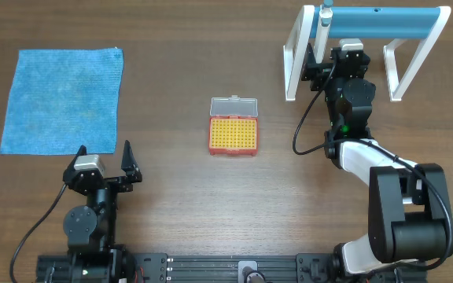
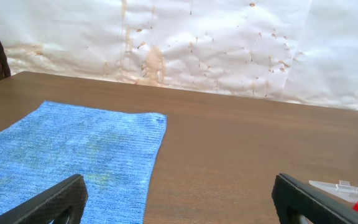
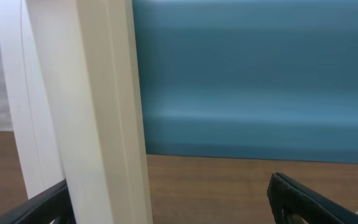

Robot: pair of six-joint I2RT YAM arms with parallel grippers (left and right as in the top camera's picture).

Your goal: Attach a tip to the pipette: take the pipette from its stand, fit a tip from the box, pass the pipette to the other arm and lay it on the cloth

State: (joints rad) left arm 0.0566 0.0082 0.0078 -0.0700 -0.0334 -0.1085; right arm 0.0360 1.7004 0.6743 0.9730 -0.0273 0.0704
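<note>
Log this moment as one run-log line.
right gripper: open, at stand | pipette: on stand | left gripper: open, beside cloth | tip box: lid open, mid-table

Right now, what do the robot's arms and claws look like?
The left arm is black, with a pale camera block and a looping black cable. The right arm has white shells, black joints, a small green light and a black cable. The left claw and right claw each have two pointed black fingers.
</note>
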